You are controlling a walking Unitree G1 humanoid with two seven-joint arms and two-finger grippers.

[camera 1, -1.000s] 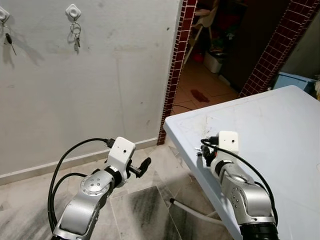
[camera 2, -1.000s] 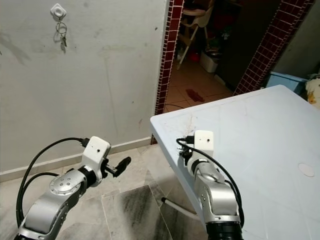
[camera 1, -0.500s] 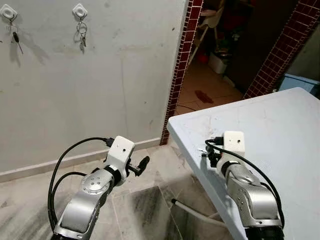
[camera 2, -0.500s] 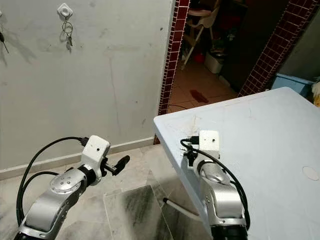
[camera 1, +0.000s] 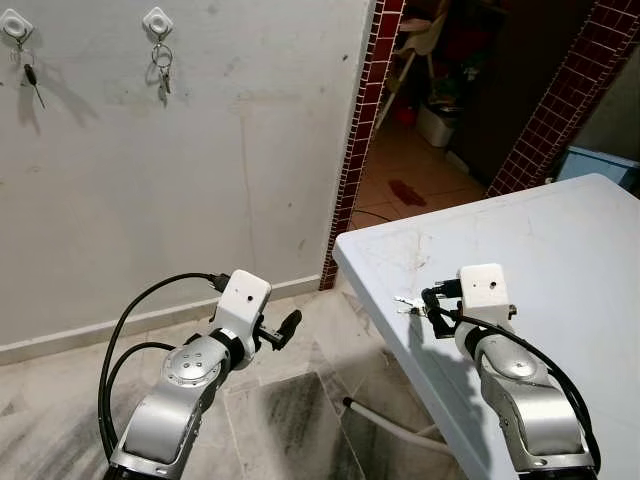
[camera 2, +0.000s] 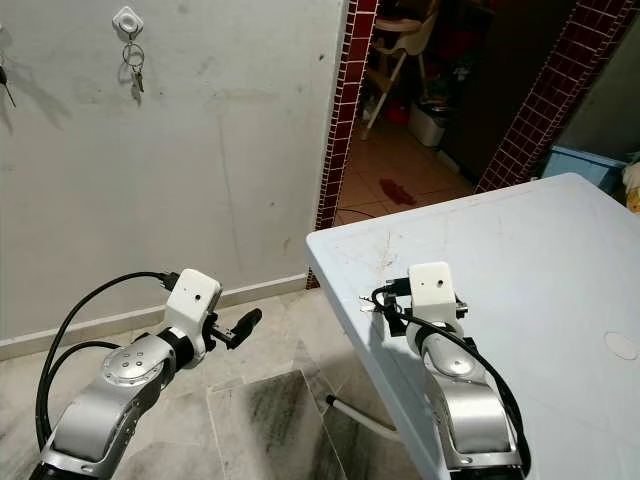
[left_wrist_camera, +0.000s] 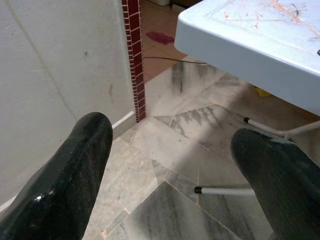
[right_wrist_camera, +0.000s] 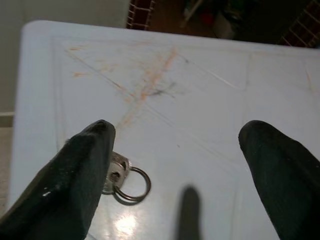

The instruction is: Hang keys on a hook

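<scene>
Right gripper (right_wrist_camera: 175,165): fingers wide apart, holding nothing, above the table (right_wrist_camera: 210,95).
Keys (right_wrist_camera: 122,177): on the table (beside one finger).
Left gripper (left_wrist_camera: 175,165): spread, empty.

Both silver arms reach forward, the left tool (left_wrist_camera: 170,165) and right tool (right_wrist_camera: 175,165) with fingers spread wide.

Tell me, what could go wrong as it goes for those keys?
The keys lie near the table's edge, so a nudge might push them to the floor. They sit beside one finger of the open right tool, not centred, so closing may miss. Flat metal could also slip.
</scene>
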